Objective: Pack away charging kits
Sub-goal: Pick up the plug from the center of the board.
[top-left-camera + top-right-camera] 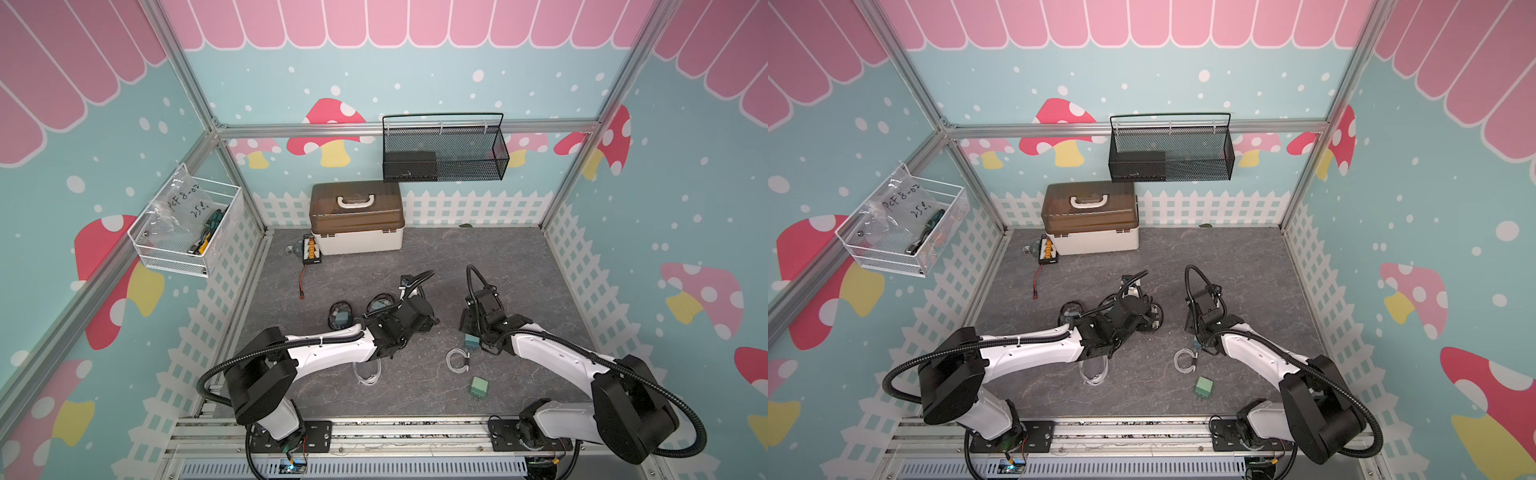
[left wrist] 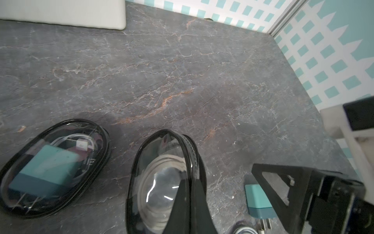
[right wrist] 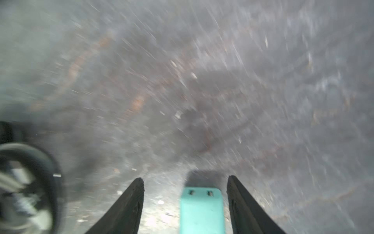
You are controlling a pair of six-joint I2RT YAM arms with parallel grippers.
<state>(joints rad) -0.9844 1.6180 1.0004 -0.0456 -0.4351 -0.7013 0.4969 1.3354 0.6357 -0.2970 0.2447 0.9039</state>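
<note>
Within spread right hand point(image 3: 185, 177) | adapter point(image 3: 202, 210), wrist view | top views: half-hidden

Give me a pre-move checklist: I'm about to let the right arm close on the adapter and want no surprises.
1. Left gripper shut on the clear pouch at its rim: ok.
2. Adapter inside the open right gripper: ok.
3. Jaws touching the adapter: not ok, gaps on both sides.
4. Pouch mouth open: cannot tell.
5. Right wrist view sharp: not ok, blurred.
</note>
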